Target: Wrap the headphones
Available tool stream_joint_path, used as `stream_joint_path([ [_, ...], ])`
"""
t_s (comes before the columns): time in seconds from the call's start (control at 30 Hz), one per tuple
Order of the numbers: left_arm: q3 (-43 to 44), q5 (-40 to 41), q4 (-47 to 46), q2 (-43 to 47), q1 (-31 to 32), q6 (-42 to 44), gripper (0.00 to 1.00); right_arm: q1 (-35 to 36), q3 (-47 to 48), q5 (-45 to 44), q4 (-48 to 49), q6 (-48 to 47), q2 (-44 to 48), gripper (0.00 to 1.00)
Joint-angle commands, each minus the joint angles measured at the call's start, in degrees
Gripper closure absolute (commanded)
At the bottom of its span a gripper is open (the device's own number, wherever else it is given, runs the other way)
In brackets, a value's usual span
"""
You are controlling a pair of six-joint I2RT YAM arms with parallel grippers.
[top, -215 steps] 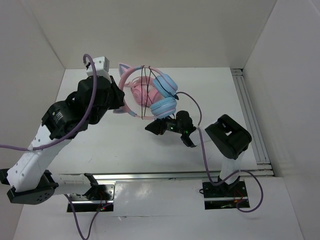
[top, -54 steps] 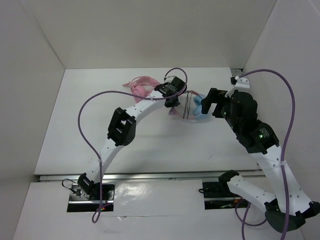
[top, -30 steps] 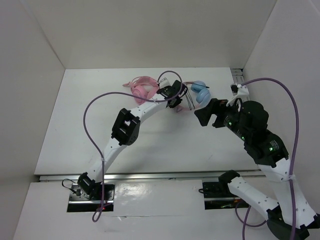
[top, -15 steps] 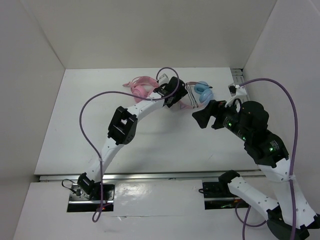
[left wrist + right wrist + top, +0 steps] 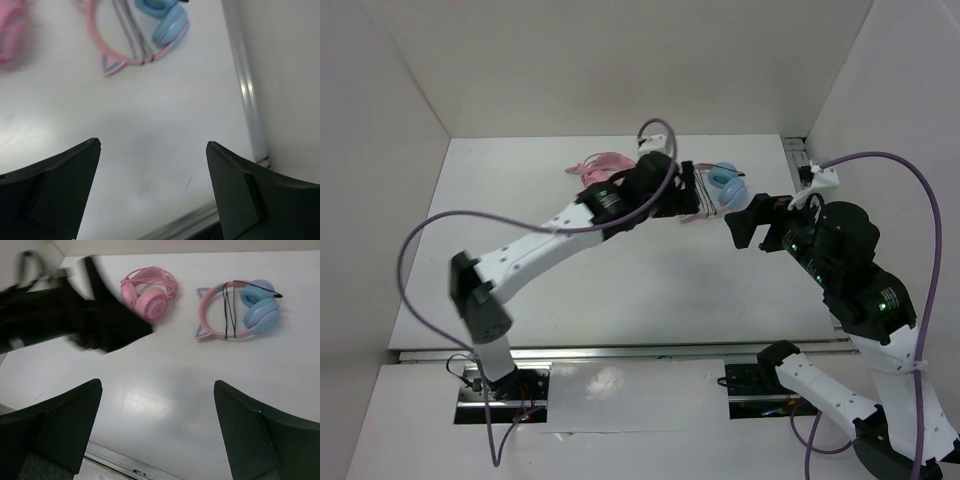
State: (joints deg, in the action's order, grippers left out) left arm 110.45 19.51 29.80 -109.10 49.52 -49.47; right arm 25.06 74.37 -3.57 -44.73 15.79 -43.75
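The headphones [image 5: 215,330] lie flat on the white table, with light blue ear cups [image 5: 260,309], a pink cat-ear headband and the thin black cable [image 5: 230,310] wound across the band. They also show at the top of the left wrist view, headphones [image 5: 107,57]. In the top view the headphones [image 5: 725,185] are partly hidden by my left gripper [image 5: 678,200], which hovers over them, open and holding nothing. My left gripper [image 5: 152,145] shows only bare table between its fingers. My right gripper [image 5: 745,220] hangs open just right of them; my right gripper [image 5: 157,385] is apart from them.
All-pink cat-ear headphones [image 5: 150,292] lie left of the task's pair, pink headphones [image 5: 600,165] near the back. A metal rail [image 5: 245,90] runs along the table's right edge. The left arm [image 5: 75,320] crosses the right wrist view, blurred. White walls enclose the table.
My left gripper has opened, let go of the headphones and lifted away while its arm swung over. The headphones now rest on the table. My right gripper rose and moved right, now wide open.
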Motion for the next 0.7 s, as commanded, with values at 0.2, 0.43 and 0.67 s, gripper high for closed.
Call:
stream_joint_path([
  [0.2,-29.49,15.03,23.79,47.95,-4.33,11.50,0.00,3.85,11.76,-10.22,-8.87,-2.34,-2.75,0.00],
  [0.43,-27.23,18.10,40.41,64.70,-6.18,9.58,0.00,4.47,16.07,-13.30,-12.48,-2.34,-0.73,0.00],
  [0.67,-23.89,20.13,47.28,72.53,-6.19,6.85,0.00,5.79,17.74,-14.71,-14.24,-2.87,-0.11,0.00],
])
